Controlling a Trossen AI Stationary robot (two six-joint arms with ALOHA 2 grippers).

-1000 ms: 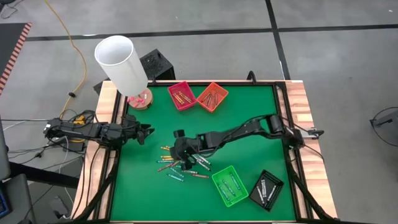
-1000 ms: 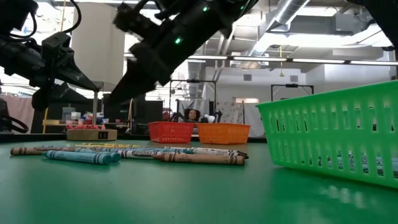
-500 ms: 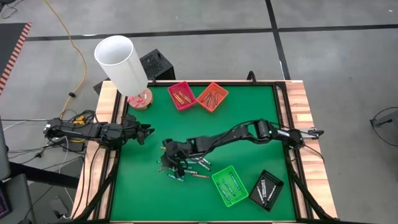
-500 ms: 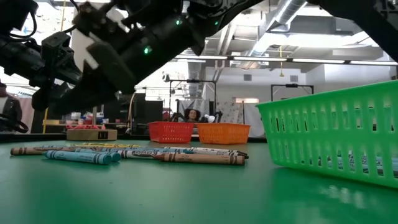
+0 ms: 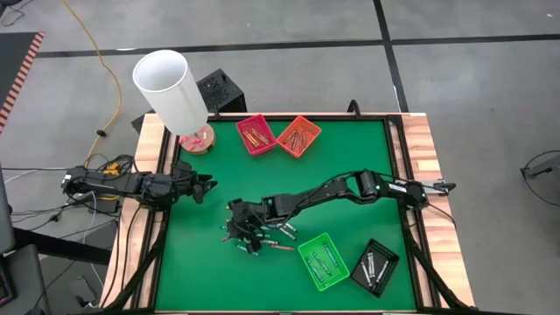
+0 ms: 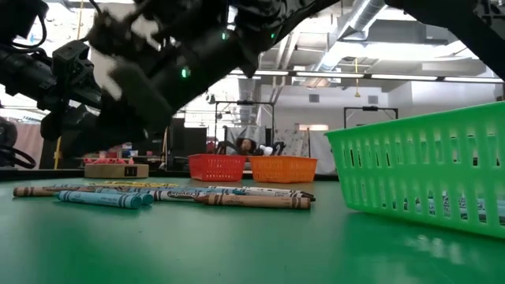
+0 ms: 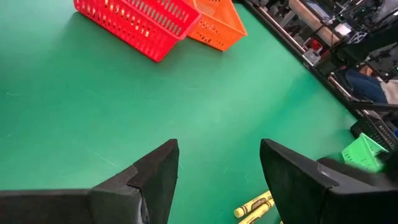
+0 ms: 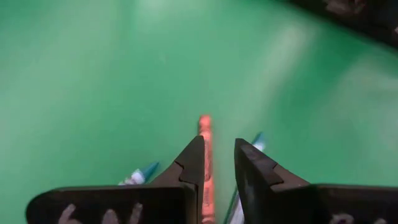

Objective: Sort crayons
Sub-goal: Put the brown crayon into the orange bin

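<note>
Several crayons lie loose in a pile on the green table, left of the middle; the low view shows the crayons lying flat. My right gripper reaches from the table's right side over the pile's left end, slanting down, open by a narrow gap. In the right wrist view a red-orange crayon lies on the table in line with the gap of my right gripper, with teal crayons on either side. My left gripper waits open at the table's left edge.
A red basket and an orange basket stand at the far edge, a green basket and a black basket at the near right, each with crayons in it. A white cylinder stands at the far left corner.
My right gripper has gone toward the table's left edge and down, from the middle of the crayon pile to its left end, tipping further downward. The crayons lie where they were.
</note>
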